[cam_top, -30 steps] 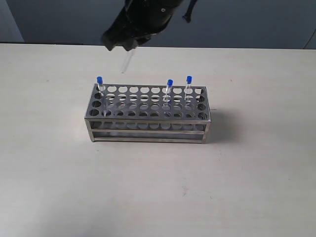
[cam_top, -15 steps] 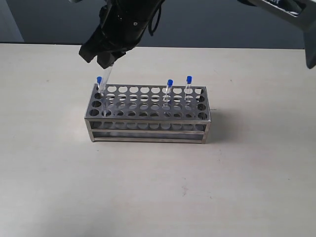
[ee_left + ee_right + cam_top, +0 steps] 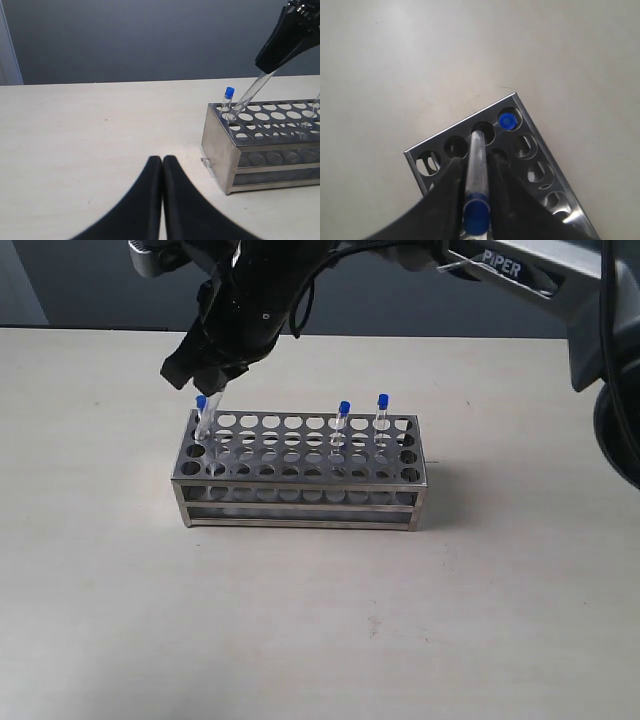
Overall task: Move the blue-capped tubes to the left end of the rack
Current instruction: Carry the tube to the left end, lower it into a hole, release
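The grey metal rack (image 3: 300, 498) stands mid-table. One blue-capped tube (image 3: 201, 403) sits in its far left corner hole; two more (image 3: 344, 411) (image 3: 382, 403) stand toward the right end. My right gripper (image 3: 208, 375) reaches across to the left end, shut on the fourth tube (image 3: 209, 416), which is tilted. In the right wrist view that tube (image 3: 476, 170) has its tip at a hole beside the corner tube's cap (image 3: 506, 120). My left gripper (image 3: 162, 159) is shut and holds nothing, well above the table and away from the rack.
The pale tabletop (image 3: 300, 640) spreads all round the rack. A dark wall (image 3: 90, 290) runs behind the table's far edge. The right arm's black links (image 3: 520, 270) span the top of the exterior view.
My right gripper has carried the tube leftward and down, from above the rack's back to its left end. The tube's tip now meets the top plate there.
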`<state>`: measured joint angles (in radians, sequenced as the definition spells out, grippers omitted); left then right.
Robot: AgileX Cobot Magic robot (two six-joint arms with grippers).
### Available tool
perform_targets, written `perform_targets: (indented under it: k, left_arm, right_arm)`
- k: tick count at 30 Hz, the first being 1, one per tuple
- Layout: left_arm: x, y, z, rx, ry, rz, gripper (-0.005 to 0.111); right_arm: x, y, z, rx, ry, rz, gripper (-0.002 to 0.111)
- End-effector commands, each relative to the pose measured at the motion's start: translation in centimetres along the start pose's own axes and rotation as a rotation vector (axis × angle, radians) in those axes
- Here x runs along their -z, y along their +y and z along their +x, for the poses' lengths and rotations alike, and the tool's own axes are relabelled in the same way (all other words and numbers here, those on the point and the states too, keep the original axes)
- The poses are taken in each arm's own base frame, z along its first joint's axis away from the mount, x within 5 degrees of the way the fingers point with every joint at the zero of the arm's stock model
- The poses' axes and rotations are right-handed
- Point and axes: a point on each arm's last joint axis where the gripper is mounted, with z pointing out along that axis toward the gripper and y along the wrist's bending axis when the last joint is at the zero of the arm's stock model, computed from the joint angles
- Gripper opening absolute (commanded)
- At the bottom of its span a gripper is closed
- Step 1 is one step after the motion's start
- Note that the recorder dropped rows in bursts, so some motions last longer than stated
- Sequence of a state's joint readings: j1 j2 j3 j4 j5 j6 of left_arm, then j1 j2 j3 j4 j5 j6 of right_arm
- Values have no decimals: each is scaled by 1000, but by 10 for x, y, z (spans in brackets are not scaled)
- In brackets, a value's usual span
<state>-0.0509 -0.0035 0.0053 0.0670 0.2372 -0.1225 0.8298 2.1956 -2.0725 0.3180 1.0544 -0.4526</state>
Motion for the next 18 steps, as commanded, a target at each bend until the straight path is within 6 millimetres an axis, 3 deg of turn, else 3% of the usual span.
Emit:
perform_targets:
  k: [1,8,18]
  left_arm:
    - [0,-1,-2,-2,-7,11,1]
    - [0,-1,-2,-2,-7,11,1]
    - [0,-1,-2,-2,-7,11,1]
  right_arm:
    - [-3,-2,-2,14,-19,4,-1]
    - [-23,-5,4,23,8,-24,-1]
    - [-32,-2,2,19,-36,-72,-1]
